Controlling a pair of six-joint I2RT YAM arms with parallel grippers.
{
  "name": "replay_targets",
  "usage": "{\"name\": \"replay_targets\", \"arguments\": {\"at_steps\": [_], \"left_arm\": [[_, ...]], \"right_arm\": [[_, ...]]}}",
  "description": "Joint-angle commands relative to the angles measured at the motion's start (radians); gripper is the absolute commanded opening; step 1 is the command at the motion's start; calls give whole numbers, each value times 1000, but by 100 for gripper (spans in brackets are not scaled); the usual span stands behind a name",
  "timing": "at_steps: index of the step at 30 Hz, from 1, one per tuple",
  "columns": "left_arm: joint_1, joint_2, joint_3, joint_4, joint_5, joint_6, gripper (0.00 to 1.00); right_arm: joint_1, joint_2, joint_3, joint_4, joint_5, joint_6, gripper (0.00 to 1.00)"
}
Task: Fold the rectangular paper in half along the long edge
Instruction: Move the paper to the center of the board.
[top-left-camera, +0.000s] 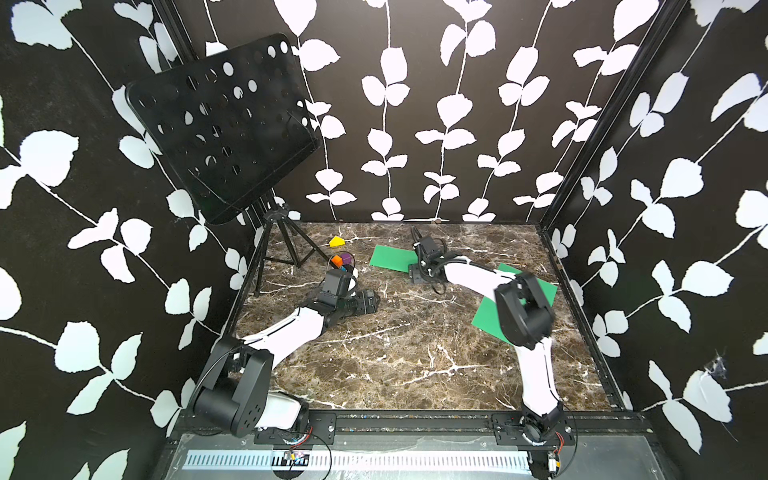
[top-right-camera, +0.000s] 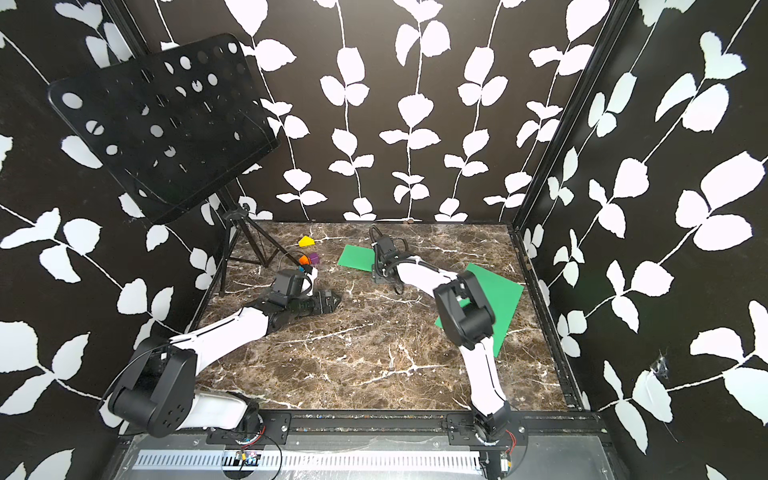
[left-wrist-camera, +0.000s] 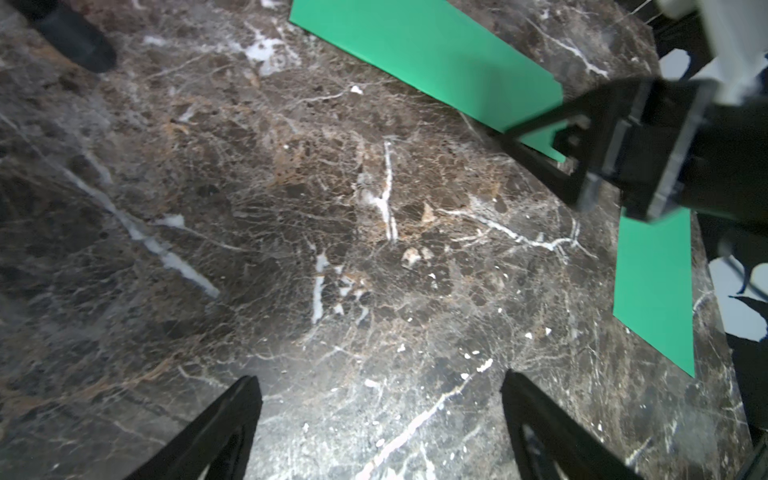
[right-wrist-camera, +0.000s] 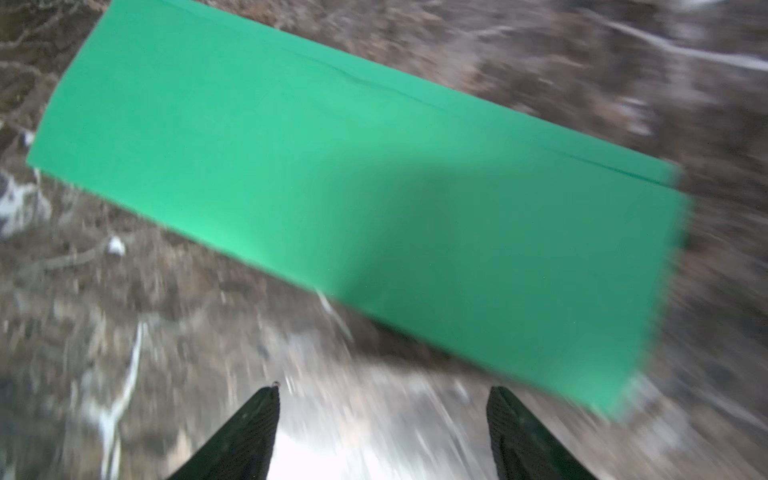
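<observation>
A green paper strip lies flat at the back middle of the marble table, folded in two layers with one long edge slightly offset. A second, larger green sheet lies at the right, partly hidden under my right arm's elbow. My right gripper hangs open just off the strip's near right corner, holding nothing; its view is blurred. My left gripper is open over bare marble, left of both papers, which also show in the left wrist view.
A black perforated music stand on a tripod fills the back left corner. A few coloured blocks and a yellow block sit behind my left wrist. Black frame rails edge the table.
</observation>
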Motion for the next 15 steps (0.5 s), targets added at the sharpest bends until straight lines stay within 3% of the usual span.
{"name": "replay_targets", "arguments": {"at_steps": [1,7,11,15], "left_arm": [[-14,-43,-19,-13,-27,23,92],[-42,-37,-7,-12,-46,48,97],[-48,-27,-5,-8,-52,53,99],[-53,-25,-5,-6,-51,48,99]], "right_arm": [[-38,-163,-137,25,123,5,78],[-210,-265,-374,8,133,42,84],[-298,-256,-419,15,71,53,86],[-316,-234,-441,34,0,63,85]]}}
